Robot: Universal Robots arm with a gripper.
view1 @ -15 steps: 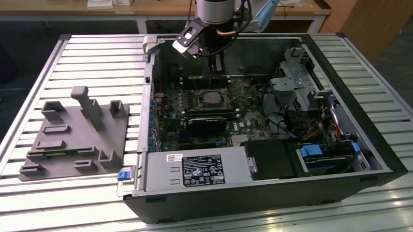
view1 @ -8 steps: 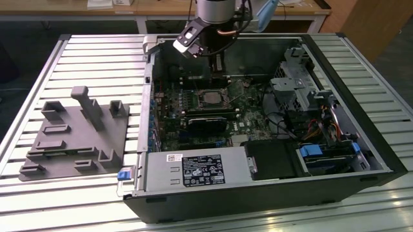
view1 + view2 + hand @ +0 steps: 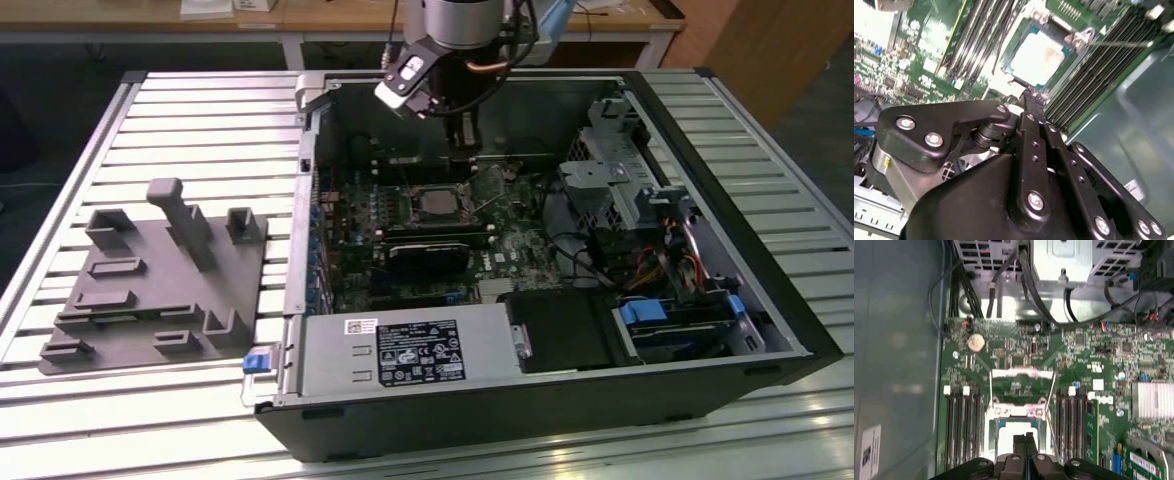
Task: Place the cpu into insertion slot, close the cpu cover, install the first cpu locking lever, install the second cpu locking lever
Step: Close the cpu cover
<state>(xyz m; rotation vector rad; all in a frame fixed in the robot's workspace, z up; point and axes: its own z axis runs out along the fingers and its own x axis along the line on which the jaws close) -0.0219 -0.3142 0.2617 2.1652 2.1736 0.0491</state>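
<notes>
1 end effector [image 3: 1024, 444], closed on nothing, hovering over cpu [image 3: 1039, 52] seated in insertion slot [image 3: 1012, 56]

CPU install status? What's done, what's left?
Done: the cpu sits in the insertion slot. In hand: nothing visible; the gripper, fingers together, is poised at the slot's edge. Left: the cpu cover looks tilted open, and both locking levers appear raised, unlatched.
</notes>
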